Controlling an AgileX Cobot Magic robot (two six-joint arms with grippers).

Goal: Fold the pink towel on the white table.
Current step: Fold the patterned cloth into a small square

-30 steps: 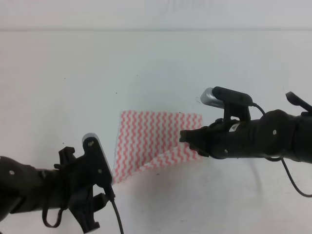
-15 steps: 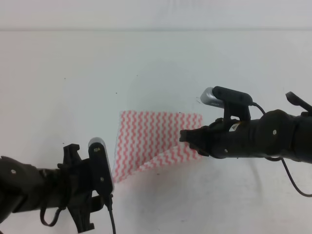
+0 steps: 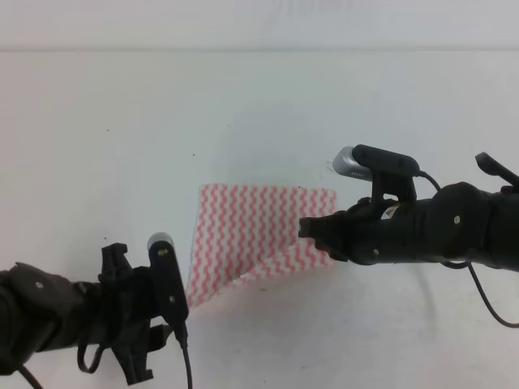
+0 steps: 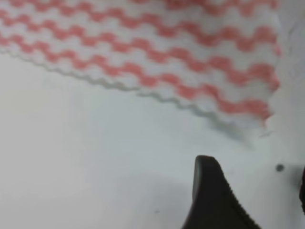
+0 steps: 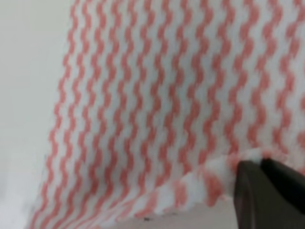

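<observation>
Your pink towel (image 3: 255,235) lies near the middle of the white desk (image 3: 122,121), its near edge folded over so a diagonal flap runs from the 7 o'clock corner up toward 3 o'clock. Your right gripper (image 3: 308,228) sits at the towel's 3 o'clock edge, and the right wrist view shows its dark fingers (image 5: 267,191) pressed together on a pinched, lifted bit of that edge. Your left gripper (image 3: 180,312) hangs just off the 7 o'clock corner, apart from the cloth, with one finger (image 4: 212,195) showing over bare desk, so you cannot tell how wide it stands.
</observation>
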